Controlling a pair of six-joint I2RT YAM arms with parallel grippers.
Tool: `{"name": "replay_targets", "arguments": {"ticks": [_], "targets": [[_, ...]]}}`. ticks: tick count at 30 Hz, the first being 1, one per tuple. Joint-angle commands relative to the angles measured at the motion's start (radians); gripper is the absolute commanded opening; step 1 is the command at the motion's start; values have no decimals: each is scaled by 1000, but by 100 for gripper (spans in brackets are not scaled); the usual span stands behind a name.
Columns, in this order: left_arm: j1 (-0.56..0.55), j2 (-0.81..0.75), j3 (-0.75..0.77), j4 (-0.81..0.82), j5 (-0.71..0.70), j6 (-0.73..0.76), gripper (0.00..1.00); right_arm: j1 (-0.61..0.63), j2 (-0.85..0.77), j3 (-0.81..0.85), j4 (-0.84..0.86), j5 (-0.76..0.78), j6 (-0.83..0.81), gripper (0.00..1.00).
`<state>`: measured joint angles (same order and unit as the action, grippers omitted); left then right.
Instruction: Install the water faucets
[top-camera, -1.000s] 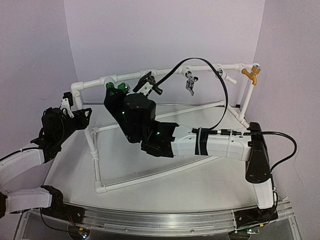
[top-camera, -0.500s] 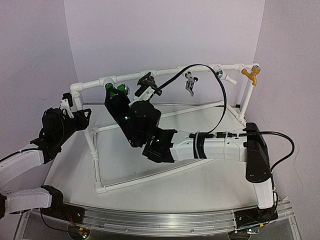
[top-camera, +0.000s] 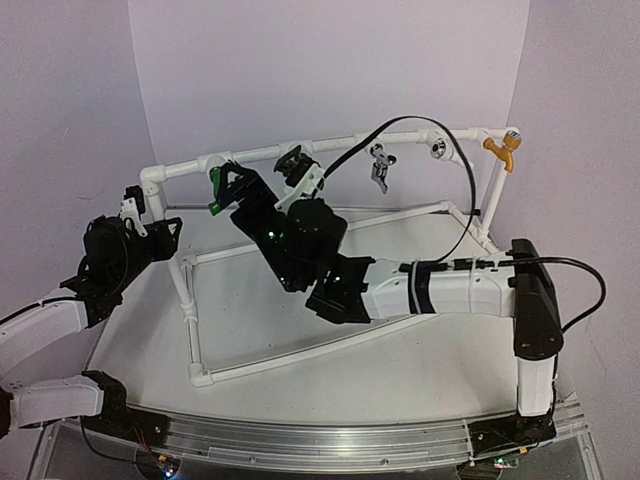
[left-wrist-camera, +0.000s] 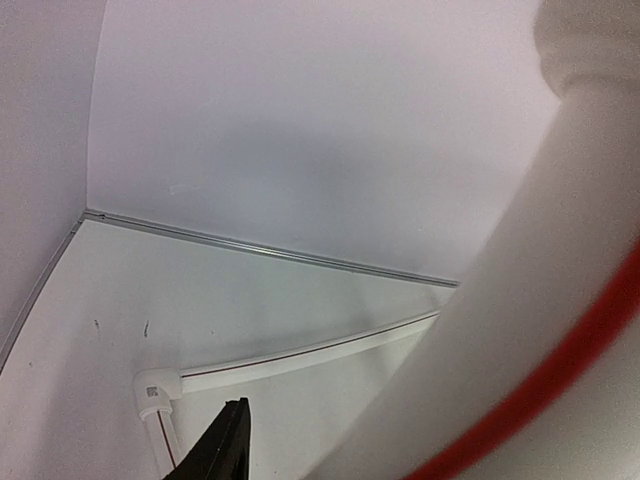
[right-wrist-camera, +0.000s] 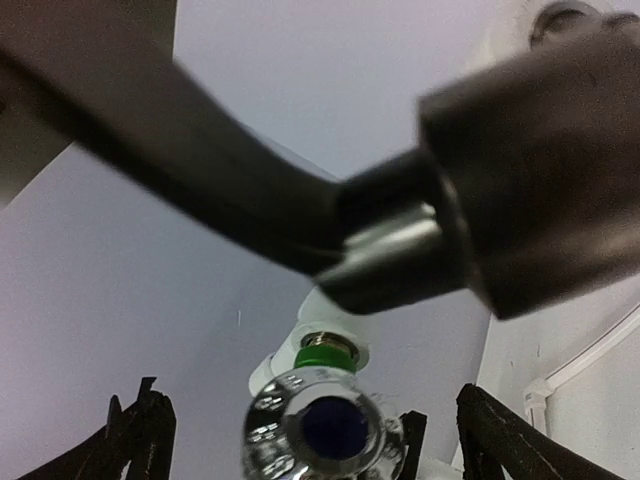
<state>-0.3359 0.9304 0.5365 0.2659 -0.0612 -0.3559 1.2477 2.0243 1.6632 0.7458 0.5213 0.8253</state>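
Note:
The bright green water faucet (right-wrist-camera: 322, 352) is seated in a white fitting (right-wrist-camera: 318, 318) of the pipe frame (top-camera: 190, 163), its shiny silver knob (right-wrist-camera: 313, 428) facing the right wrist camera. My right gripper (right-wrist-camera: 318, 440) is open, one finger on each side of the knob and apart from it. From above, this gripper (top-camera: 228, 188) sits at the frame's top left by the green faucet (top-camera: 215, 182). The dark faucet (top-camera: 295, 166) with its lever sits on the top pipe. My left gripper (top-camera: 133, 208) is closed on the frame's left post (left-wrist-camera: 520, 330); only one finger (left-wrist-camera: 220, 445) shows.
Further right on the top pipe hang a grey tap (top-camera: 380, 167), a white tap (top-camera: 441, 149) and an orange-yellow tap (top-camera: 500, 149). The right arm's black cable (top-camera: 440, 140) arcs over the frame. A dark blurred shape (right-wrist-camera: 300, 200) crosses the right wrist view.
The right gripper's jaws have spread wide and let go of the green faucet. The right arm has shifted a little to the right. The left arm has not moved.

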Motion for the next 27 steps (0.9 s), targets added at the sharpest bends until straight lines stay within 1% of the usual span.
{"name": "replay_targets", "arguments": {"ticks": [1,4,6,9,11,12,13,15,17,20,23,25,27], "targets": [[-38,0,47,-86,100,-197,0,45,-173,-139,49,-53,-133,98],[-39,7,50,-88,108,-192,0,63,-245,-242,-43,-52,-131,98],[-38,12,48,-88,107,-192,0,83,-293,-298,-115,-60,-234,98],[-38,18,49,-89,111,-188,0,130,-360,-317,-295,-17,-471,98],[-38,13,42,-89,112,-186,0,149,-392,-343,-350,-64,-690,98],[-38,9,39,-89,110,-187,0,159,-403,-345,-381,-97,-832,98],[-38,6,34,-89,106,-188,0,173,-409,-335,-440,-107,-1011,98],[-38,4,29,-89,108,-188,0,196,-396,-288,-541,-56,-1347,98],[-38,3,24,-90,111,-184,0,211,-367,-230,-595,4,-1683,98],[-38,1,21,-90,106,-186,0,211,-300,-130,-602,117,-2072,98],[-39,5,24,-90,111,-184,0,210,-239,-66,-500,153,-2383,96],[-38,4,23,-90,108,-185,0,209,-209,-25,-460,145,-2506,93],[-38,4,24,-89,105,-184,0,203,-166,29,-459,153,-2598,90]]}}
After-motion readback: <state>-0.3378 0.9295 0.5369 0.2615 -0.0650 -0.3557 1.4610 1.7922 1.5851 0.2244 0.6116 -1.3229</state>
